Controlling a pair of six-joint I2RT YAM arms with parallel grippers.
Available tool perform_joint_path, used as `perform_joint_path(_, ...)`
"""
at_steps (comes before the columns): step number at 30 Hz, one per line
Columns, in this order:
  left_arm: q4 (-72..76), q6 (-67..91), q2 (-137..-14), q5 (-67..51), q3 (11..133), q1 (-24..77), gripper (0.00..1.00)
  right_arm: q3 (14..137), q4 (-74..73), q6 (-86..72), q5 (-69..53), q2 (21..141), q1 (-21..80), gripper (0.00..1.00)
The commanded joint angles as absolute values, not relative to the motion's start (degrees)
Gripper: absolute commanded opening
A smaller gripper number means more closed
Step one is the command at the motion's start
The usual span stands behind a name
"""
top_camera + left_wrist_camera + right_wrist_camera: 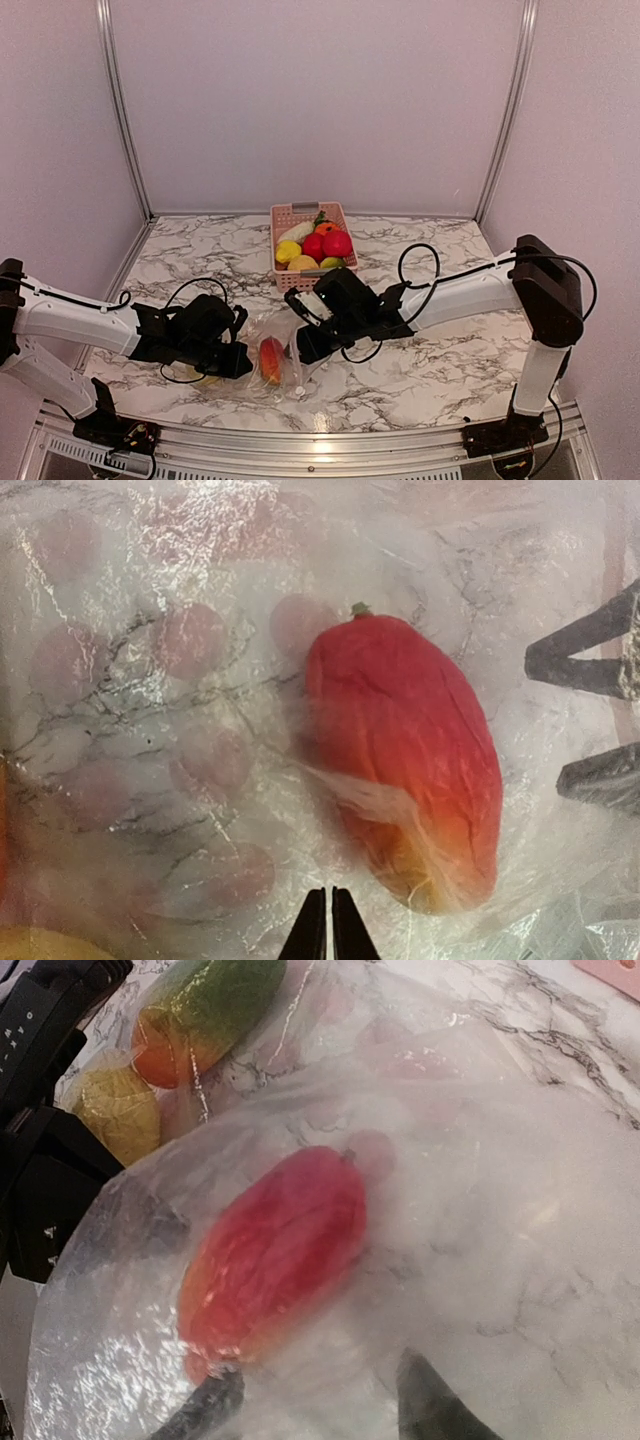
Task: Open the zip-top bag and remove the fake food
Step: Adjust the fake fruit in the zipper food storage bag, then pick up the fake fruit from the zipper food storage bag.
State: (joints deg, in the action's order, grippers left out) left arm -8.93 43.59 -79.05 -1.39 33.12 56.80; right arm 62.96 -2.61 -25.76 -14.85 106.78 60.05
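Looks like a robot test booth in a lab rather than a home: plain pale panel walls (pixel 310 100) joined by metal posts (pixel 125 110), a marble-print tabletop (pixel 440 360) edged with an aluminium rail (pixel 300 438), robot arms (pixel 470 290) bolted along it, loose black cables (pixel 401 268), plastic fruit (pixel 325 243) in a pink basket (pixel 298 210).

Overhead — 2 wrist close-ups, same bag (pixel 180 780)

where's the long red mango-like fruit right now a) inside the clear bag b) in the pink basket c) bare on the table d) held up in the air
a: the fruit shows through the crinkled film of the zip-top bag, apart from the pink basket
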Motion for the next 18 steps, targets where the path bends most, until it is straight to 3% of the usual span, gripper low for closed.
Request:
perform_joint_path(1,-10.79,43.79,-79.38,-0.35,31.42,56.60,0.04,66.08,-4.36,-26.35,-13.54,108.45,60.69,0.50)
perform_joint_path(18,-8.75,42.45,-83.57,-1.31,33.83,56.60,0.04,69.41,-7.58,-25.71,-14.43,111.03,60.99,0.49)
